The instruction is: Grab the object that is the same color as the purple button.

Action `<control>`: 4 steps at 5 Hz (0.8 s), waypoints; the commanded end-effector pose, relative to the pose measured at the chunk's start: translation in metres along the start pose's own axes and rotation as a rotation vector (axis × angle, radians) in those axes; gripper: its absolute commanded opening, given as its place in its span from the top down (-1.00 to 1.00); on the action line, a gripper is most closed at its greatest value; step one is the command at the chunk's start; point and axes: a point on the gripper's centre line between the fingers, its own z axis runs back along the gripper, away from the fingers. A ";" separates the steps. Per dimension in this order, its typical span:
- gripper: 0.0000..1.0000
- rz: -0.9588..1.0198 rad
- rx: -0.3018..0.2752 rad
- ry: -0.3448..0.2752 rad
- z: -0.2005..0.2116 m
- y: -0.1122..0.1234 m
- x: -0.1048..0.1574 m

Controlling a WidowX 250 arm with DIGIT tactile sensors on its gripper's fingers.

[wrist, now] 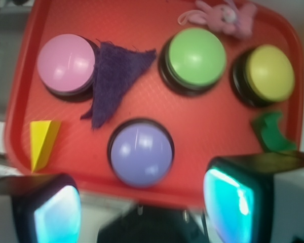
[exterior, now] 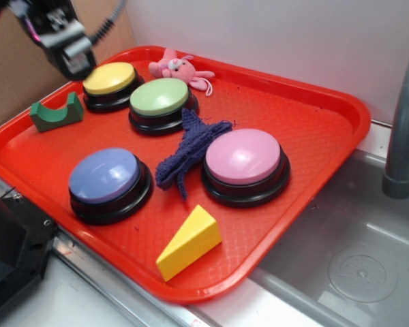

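Four dome buttons sit on the red tray (exterior: 313, 102). The purple cloth (exterior: 191, 153) lies mid-tray, touching the pink button (exterior: 244, 158), near the purple button (exterior: 105, 176). The gripper (wrist: 142, 207) is held released, empty.

The knitted cloth (exterior: 191, 148) lies between three buttons on the tray (exterior: 313, 116).

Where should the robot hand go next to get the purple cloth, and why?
Probably across the tray and down over the purple cloth. The gripper hangs high near the yellow button, open and empty. The cloth lies between the pink button and the purple button, whose color it matches.
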 end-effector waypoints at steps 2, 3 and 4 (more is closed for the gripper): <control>-1.00 -0.123 -0.024 -0.092 -0.102 -0.029 0.038; -1.00 -0.145 -0.011 -0.066 -0.125 -0.029 0.038; -1.00 -0.174 0.001 -0.035 -0.139 -0.032 0.032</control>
